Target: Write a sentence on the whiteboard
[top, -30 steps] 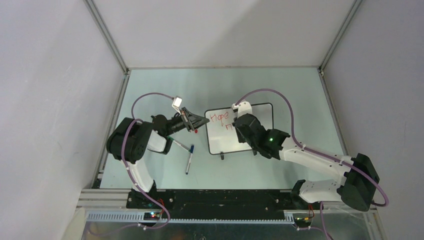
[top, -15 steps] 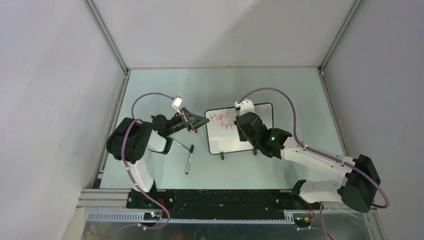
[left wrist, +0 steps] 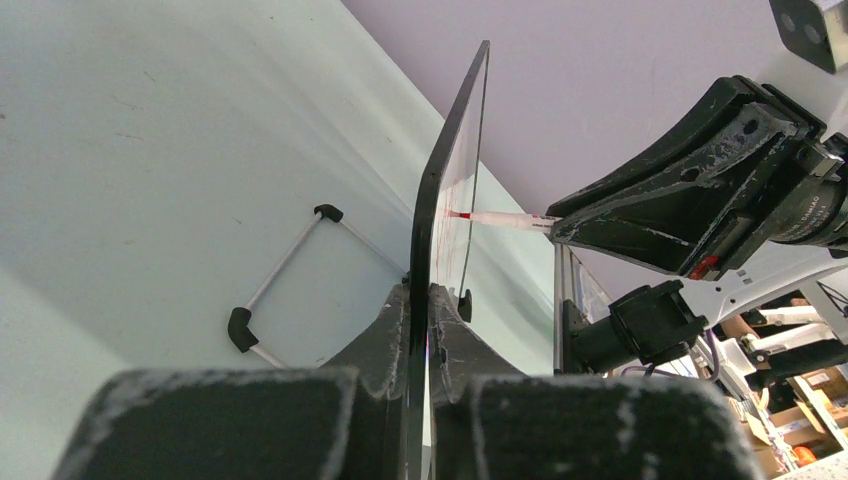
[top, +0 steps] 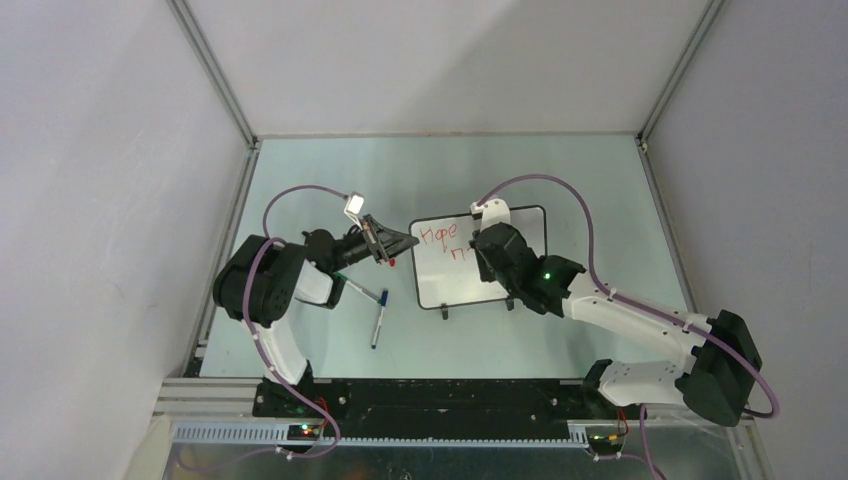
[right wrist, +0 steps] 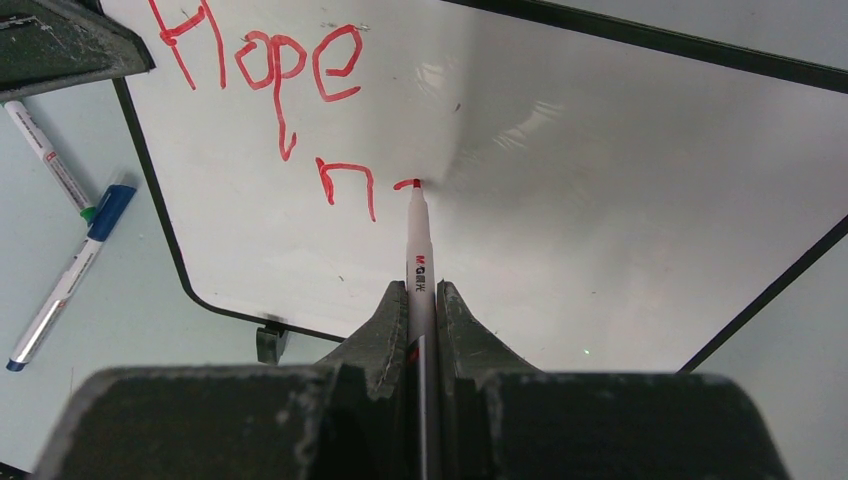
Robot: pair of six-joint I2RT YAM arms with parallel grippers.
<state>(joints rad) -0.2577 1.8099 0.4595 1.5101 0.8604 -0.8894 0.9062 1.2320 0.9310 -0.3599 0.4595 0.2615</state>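
Whiteboard (top: 440,282): propped on its feet near the middle of the worktop (top: 600,200), seen edge-on from the left wrist.
Writing (right wrist: 268,62): red "Hope" at the board's top left, an "n" stepped down below it, then one short stroke just to the right.
Left gripper (left wrist: 420,300): pinching the board's left edge, one finger on each face.
Right gripper (right wrist: 421,300): clamped tight on a marker (right wrist: 417,245), red tip touching the board at the short stroke.
Loose pens (top: 379,318): two, lying on the worktop left of the board, toward the near left corner.
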